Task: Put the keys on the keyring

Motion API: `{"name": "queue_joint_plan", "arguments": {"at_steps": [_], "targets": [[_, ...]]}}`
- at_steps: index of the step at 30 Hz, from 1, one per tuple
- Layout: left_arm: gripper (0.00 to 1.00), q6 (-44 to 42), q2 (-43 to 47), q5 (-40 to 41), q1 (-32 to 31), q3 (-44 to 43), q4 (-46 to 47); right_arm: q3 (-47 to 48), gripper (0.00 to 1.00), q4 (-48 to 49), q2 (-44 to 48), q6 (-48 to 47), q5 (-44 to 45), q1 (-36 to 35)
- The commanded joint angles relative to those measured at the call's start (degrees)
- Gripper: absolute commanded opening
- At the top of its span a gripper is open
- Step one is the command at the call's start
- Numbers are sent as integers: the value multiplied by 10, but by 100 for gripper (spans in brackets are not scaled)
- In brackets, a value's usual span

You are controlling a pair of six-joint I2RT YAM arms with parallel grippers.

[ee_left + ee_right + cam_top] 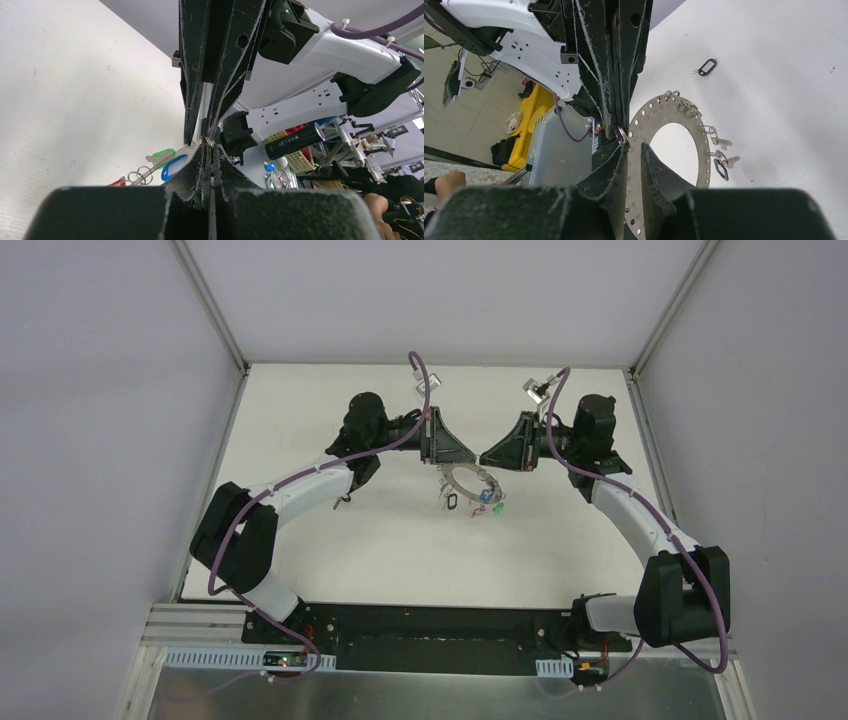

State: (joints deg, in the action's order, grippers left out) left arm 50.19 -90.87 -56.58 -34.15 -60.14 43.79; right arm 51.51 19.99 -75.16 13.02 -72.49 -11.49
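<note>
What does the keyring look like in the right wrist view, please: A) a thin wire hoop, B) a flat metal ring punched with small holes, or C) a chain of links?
B: the keyring shows as a flat grey band with a row of small holes running around it.

White table point(300, 540) under black-tagged key point(707, 67)

Walls point(110, 390): pale grey panels are set along the counter's point(330, 540) far and side edges.
Floor point(469, 135): beige tiles.
</note>
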Motion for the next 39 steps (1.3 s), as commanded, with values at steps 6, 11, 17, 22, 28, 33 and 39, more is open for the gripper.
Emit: {"name": "queue_joint_plan", "arguments": {"at_steps": [6,11,17,22,28,33,39], "targets": [[0,9,1,-4,-3,-9,59,-1,13,18,17,-9,-18,-5],[0,-6,-1,-3,-3,-8,45,6,9,19,17,-7,-23,-12],[0,-11,-3,-5,-3,-11,40,7,0,18,19,-11,-25,-17],[0,-38,-1,-15,1,-12,28,79,0,-184,25,-177,12,-17],[26,-239,37,-2,8,-48,-187,273,0,-558,13,-508,256,-119],[45,-341,67,-2,10,-63,-263,359,0,-658,-5,-577,378,-181],[50,-369,86,-4,25,-54,-273,407,0,-717,-20,-622,491,-234]]}}
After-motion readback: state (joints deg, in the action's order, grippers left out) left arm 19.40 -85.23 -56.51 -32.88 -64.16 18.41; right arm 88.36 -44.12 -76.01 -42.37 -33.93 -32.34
